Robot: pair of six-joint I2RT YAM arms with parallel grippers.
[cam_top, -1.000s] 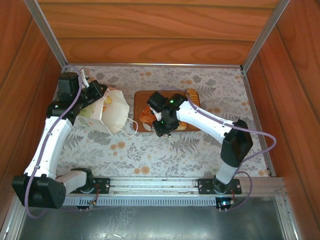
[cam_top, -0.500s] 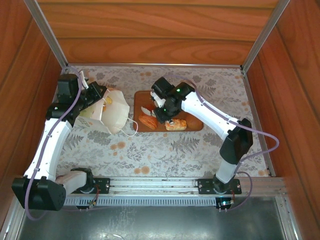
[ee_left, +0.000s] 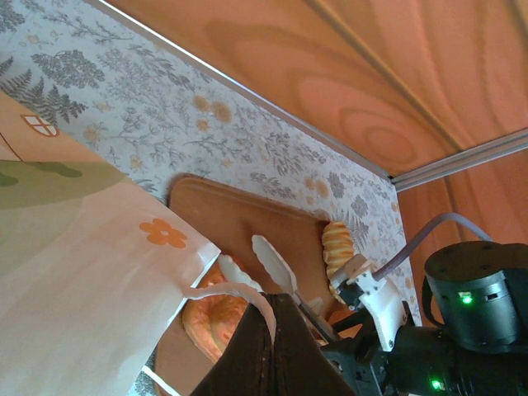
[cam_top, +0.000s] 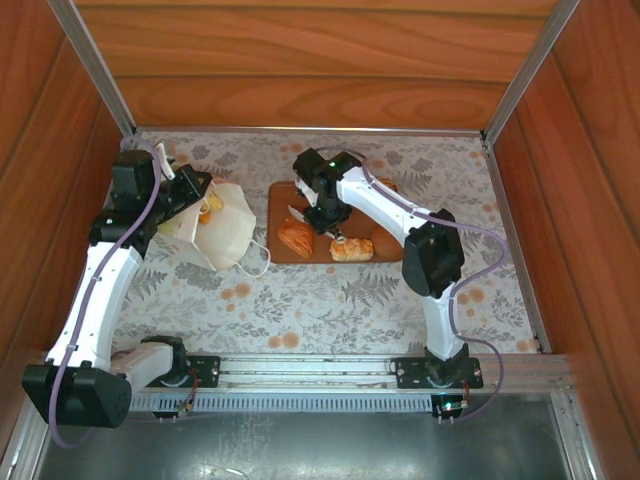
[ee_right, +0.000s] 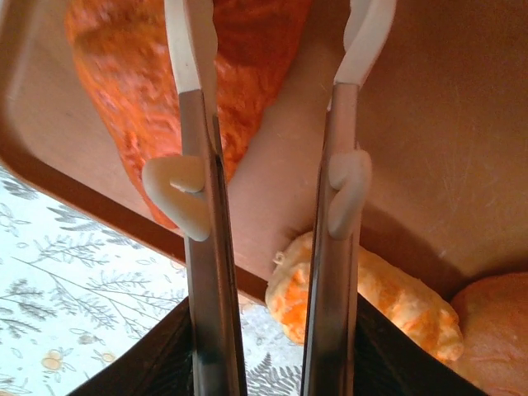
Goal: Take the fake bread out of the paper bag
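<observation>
The white paper bag [cam_top: 228,235] lies on its side left of the brown board [cam_top: 335,205]. My left gripper [cam_top: 195,195] is shut on its white cord handle [ee_left: 223,290]; the closed jaws [ee_left: 276,309] pinch the cord. A yellow piece of fake bread [cam_top: 207,208] shows in the bag's mouth. On the board lie an orange croissant [cam_top: 295,237], a small loaf [cam_top: 352,249], a round bun [cam_top: 386,243] and a ridged loaf [ee_left: 338,247]. My right gripper [ee_right: 276,33] hovers over the board beside the croissant [ee_right: 124,66], its long white-tipped fingers [ee_left: 272,260] open with nothing between them.
Wooden walls close in the back and both sides of the floral table cover [cam_top: 330,300]. The bag's second cord handle [cam_top: 262,255] trails toward the board's near left corner. The right arm's elbow [cam_top: 432,258] stands just right of the board.
My right gripper has pulled back from the board's near edge toward its far left, uncovering the croissant, and its fingers have narrowed a little. The left arm and bag have barely moved.
</observation>
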